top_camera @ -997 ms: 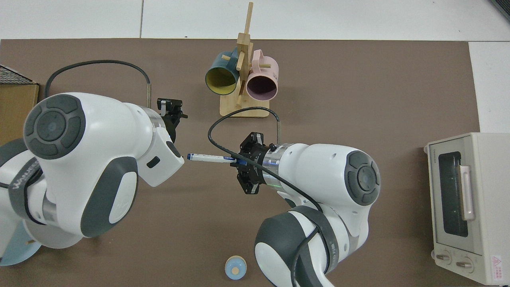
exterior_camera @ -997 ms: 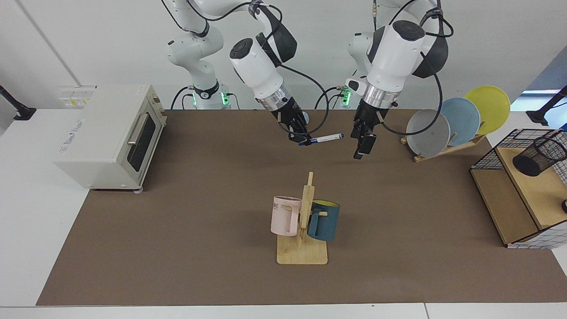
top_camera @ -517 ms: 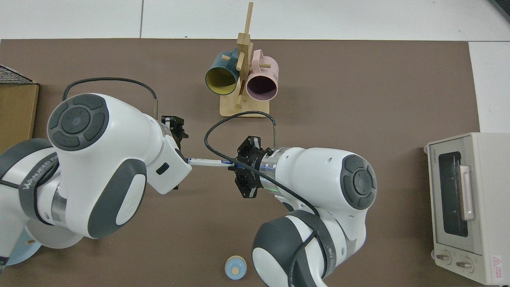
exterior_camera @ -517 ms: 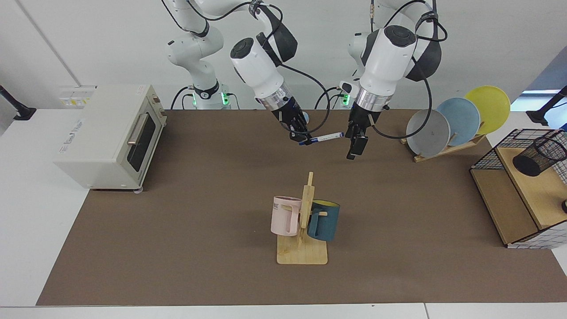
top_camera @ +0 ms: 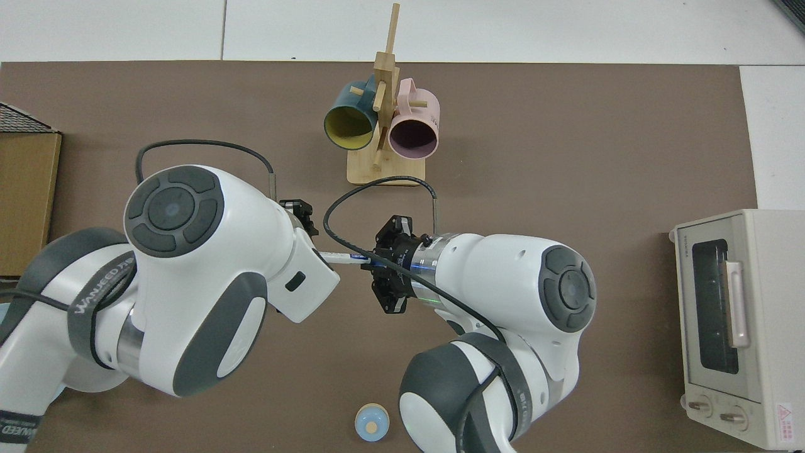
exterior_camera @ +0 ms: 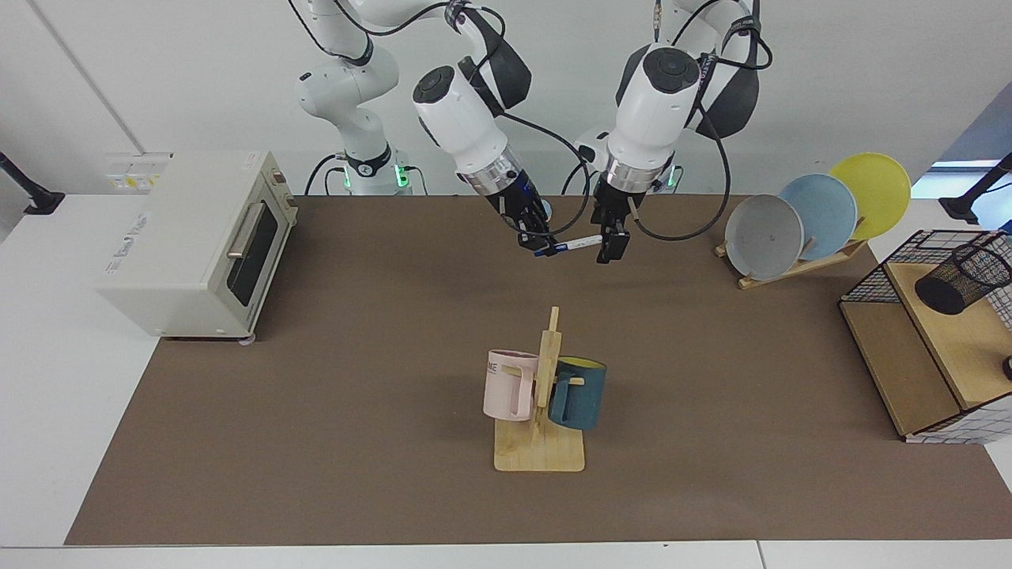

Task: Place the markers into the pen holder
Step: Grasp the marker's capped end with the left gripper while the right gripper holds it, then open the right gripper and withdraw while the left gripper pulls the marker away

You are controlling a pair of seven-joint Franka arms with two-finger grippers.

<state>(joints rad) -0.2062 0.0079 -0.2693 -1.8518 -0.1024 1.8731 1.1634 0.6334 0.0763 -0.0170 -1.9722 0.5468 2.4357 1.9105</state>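
The right gripper [exterior_camera: 536,237] clamps the marker [exterior_camera: 575,244] above the brown tabletop [exterior_camera: 356,356]; the left gripper [exterior_camera: 610,246] hides its far end, grip unclear.

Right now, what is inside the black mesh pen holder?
The pen holder stands upright on the wooden shelf; no marker shows through the mesh, though its bottom is hidden. The marker is in the air, held by the right gripper, with the left gripper at its free end.
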